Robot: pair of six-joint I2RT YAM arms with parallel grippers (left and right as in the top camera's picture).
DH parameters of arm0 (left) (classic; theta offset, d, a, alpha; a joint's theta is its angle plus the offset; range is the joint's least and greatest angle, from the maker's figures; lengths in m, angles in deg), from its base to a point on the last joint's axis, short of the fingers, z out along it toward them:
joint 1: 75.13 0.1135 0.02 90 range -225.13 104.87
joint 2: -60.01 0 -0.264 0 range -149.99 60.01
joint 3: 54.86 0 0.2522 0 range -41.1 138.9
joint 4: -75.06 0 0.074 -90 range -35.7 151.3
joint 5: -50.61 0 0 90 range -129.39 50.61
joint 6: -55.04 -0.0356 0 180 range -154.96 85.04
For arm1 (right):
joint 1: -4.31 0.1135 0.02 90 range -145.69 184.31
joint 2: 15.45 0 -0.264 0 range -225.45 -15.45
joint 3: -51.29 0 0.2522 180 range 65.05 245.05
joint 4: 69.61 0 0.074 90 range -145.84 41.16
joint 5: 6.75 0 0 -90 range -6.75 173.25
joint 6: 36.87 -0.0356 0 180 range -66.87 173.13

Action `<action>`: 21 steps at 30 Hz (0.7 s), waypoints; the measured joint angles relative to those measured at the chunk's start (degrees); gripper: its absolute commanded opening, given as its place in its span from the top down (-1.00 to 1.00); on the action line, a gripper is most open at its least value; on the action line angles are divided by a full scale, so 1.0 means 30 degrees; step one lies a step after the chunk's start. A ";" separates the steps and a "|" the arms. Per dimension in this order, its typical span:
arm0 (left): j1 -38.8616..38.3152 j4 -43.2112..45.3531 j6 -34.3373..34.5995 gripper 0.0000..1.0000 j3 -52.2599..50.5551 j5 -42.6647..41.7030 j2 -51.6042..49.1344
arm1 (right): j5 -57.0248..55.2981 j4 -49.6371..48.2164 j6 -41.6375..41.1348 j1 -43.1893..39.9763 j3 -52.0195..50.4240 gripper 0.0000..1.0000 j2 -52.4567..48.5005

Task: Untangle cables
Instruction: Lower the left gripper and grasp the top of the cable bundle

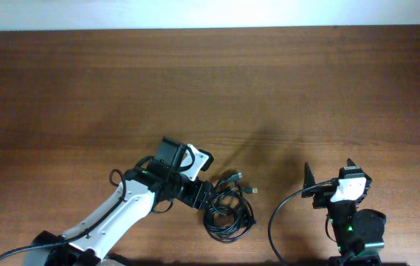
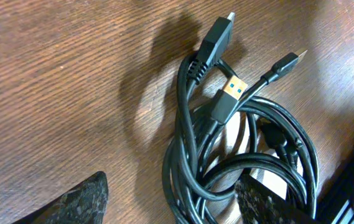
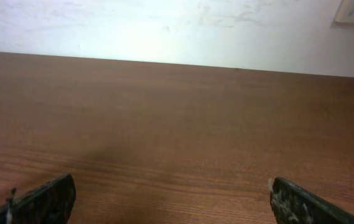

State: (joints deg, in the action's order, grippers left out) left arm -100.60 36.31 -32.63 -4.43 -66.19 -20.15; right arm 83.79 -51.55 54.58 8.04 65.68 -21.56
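Straddling tangled thin black silver-tipped cables [image 2: 189,174] pre-grasp, left end effector [image 2: 172,186] gapes, gripping nothing; right end effector [image 3: 172,183] open at 3 o'clock; next: pinch one loop.

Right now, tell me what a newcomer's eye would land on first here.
A tangled bundle of black cables lies on the table between the two arms, one plug showing an orange tongue. The left claw straddles the bundle, open; the right claw stands open, apart from it.
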 measured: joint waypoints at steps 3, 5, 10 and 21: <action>-0.0408 0.0007 0.0262 -0.23 0.0000 -0.0007 0.0000 | 0.0000 -0.0007 0.0000 0.0000 0.0000 -0.97 0.0000; -0.0627 0.0007 0.0605 -0.20 0.0000 0.0044 0.0000 | 0.0007 0.0000 -0.0007 0.0000 0.0000 -0.97 0.0000; -0.1188 0.0138 0.1530 -0.06 -0.0007 0.0357 0.0000 | 0.0000 -0.0007 0.0000 0.0000 0.0000 -0.97 0.0000; -0.1902 0.0707 0.2455 0.31 0.0000 0.1530 0.0000 | 0.0000 0.0000 0.0022 0.0000 0.0000 -0.97 0.0000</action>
State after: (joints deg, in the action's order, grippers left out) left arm -106.31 38.43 -25.27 -4.43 -61.60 -20.15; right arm 83.79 -51.55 54.65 8.04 65.68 -21.56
